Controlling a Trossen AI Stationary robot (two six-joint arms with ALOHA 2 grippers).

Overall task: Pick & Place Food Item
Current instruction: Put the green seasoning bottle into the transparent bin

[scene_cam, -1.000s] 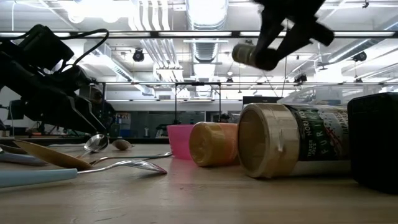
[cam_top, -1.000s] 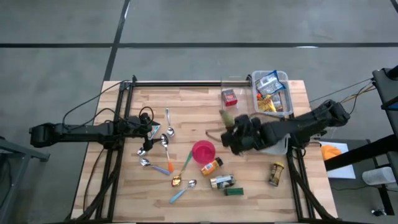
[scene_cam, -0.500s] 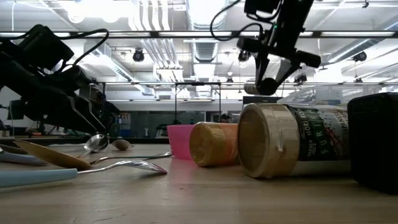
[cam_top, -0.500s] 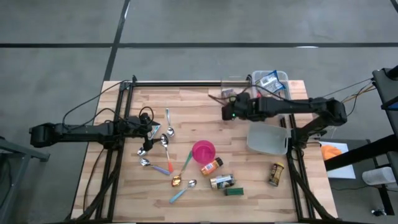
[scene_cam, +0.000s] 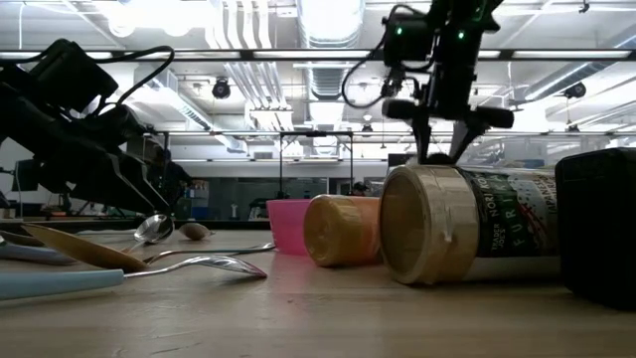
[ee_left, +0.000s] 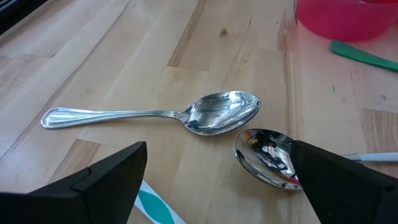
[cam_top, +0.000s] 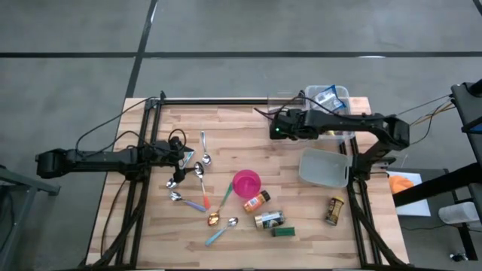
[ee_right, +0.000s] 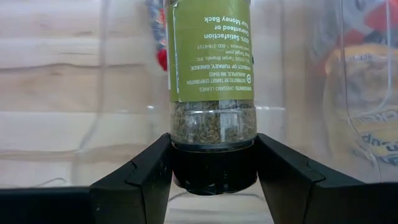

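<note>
High view, left to right. Left arm lies low along the bench's left side, its gripper (cam_top: 179,155) parked by a cluster of spoons (cam_top: 197,172); left wrist view shows its fingers (ee_left: 106,177) spread wide, nothing between them, two spoon bowls just ahead. It waits, well apart from the job.

Mid-bench: pink cup (cam_top: 246,183), a black-capped orange bottle (cam_top: 256,202) and a wider jar (cam_top: 269,220) on their sides. None of these is in hand.

Right side: right arm reaches across the far part of the bench, its gripper (cam_top: 280,129) just beside the clear bin (cam_top: 340,93) at the far right corner. Bin already holds packets. An empty clear tub stands on the bench nearer the front, apart from the bin.

Right wrist view: the gripper (ee_right: 212,163) is clamped on the cap end of an oregano jar (ee_right: 210,74). Jar's long axis runs straight out from the gripper, in line with the fingers, label end leading. Clear plastic walls show around and beyond it, a yellow packet to one side.

Low view: the same gripper (scene_cam: 441,147) hangs fingers down, above the bench; jar itself hidden behind the big jar (scene_cam: 459,224) in front.

Judgement: the placing step is near its end. What matters is that the bin lies directly ahead along the jar's axis. Whether the jar is already inside the walls or only at the rim, I cannot tell. Right arm is far the nearer.
</note>
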